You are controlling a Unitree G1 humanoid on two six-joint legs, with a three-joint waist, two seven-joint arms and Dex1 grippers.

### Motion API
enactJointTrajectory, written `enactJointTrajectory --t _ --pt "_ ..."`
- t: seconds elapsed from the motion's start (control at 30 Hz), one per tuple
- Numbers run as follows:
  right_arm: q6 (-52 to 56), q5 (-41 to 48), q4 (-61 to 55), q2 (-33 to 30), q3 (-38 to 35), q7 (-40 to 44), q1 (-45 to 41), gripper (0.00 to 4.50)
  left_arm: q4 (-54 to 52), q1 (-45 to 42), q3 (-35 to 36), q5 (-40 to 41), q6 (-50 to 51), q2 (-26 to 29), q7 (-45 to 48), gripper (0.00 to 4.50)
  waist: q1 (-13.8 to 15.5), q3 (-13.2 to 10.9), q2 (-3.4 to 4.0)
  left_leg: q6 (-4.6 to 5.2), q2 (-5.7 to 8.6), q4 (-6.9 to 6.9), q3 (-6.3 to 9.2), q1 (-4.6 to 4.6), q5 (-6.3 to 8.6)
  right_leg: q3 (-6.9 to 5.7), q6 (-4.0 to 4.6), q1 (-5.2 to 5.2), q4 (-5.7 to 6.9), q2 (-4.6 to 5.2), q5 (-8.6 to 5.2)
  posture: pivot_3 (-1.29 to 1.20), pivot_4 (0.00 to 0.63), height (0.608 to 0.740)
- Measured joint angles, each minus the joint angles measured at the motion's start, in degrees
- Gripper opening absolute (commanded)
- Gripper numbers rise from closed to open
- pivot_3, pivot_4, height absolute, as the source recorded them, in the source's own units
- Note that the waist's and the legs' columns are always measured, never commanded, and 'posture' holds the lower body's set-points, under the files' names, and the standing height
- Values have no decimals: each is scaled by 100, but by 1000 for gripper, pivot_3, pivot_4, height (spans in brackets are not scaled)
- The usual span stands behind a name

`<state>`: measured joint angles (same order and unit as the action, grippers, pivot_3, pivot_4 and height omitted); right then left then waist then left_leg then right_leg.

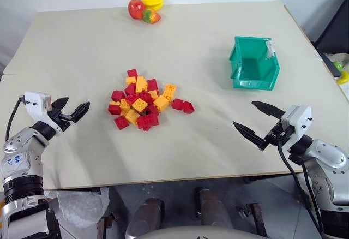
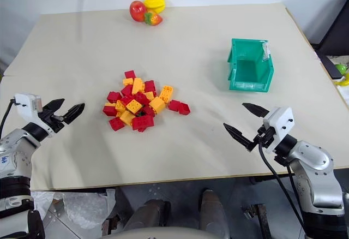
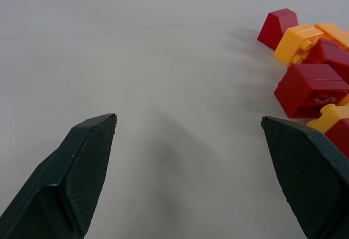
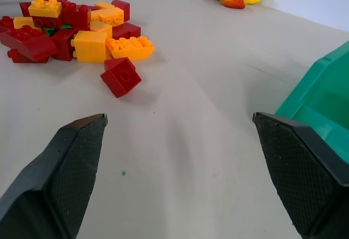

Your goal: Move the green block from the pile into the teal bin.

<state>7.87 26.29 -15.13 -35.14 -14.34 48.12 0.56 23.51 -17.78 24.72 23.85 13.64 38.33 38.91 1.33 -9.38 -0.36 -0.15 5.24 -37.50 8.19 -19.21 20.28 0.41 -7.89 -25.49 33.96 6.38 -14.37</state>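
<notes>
The pile (image 1: 143, 103) lies at the centre of the table (image 1: 207, 146), and the teal bin (image 1: 254, 64) stands at the upper right, well apart from it. The green block (image 4: 52, 31) is almost buried: only a small green edge shows between red bricks in the right wrist view. The left gripper (image 1: 71, 110), at the left, and the right gripper (image 1: 258, 123), at the lower right, both have their fingers spread wide and hold nothing. The risk, I think, is that a finger pushes the neighbours, so the block slides deeper, or a red brick is taken instead.
</notes>
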Motion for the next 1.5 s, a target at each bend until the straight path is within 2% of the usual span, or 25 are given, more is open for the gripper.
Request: enactJointTrajectory --t 0.47,0.53,0.63,0.8,1.03,1.3,1.4,1.5 --pt "259 34 -49 -104 5 13 -191 4480 -371 1 -96 -72 91 188 -114 4500 -2 0 0 0 -1 -7 -2 -1 2 1 0 0 4 -1 0 0 150 740" --pt "287 34 -60 -103 32 10 -275 4480 -414 -19 -147 -67 -34 210 148 4500 -1 0 0 0 -1 -9 -3 -2 2 0 0 0 5 0 0 0 150 740" --pt "339 34 -109 -103 105 10 -471 4500 -405 -321 -242 -26 -314 222 640 3887 3 0 0 -1 0 -21 -2 -6 4 -2 0 0 10 0 0 0 150 740" --pt "495 128 -396 -102 369 32 -660 4500 -236 -531 -619 -76 -681 341 1429 2414 -1 -3 6 4 2 -25 -5 -7 8 -1 -2 0 8 2 1 0 150 740" --pt "599 251 -552 -33 663 114 -1067 4500 1283 -1911 -1406 -587 -1261 292 2232 135 5 -4 4 6 6 -43 -6 -10 11 -6 -5 1 14 -1 3 0 150 740" --pt "527 122 -492 35 753 71 -1020 4500 3162 -3169 -2181 -1418 -1911 -523 2345 61 2 -5 2 23 13 -57 -9 -36 20 -9 -19 -4 21 0 11 0 150 740" --pt "482 79 -514 47 742 -24 -913 4500 3287 -3351 -2391 -1521 -2131 -888 2705 61 -2 -5 2 28 15 -62 -9 -43 23 -9 -24 -5 14 2 13 0 150 740" --pt "472 73 -535 47 705 -106 -736 4500 3065 -3350 -2444 -1502 -2166 -978 3122 61 -9 -6 3 28 13 -63 -13 -42 23 -8 -25 -5 15 2 14 0 150 740"
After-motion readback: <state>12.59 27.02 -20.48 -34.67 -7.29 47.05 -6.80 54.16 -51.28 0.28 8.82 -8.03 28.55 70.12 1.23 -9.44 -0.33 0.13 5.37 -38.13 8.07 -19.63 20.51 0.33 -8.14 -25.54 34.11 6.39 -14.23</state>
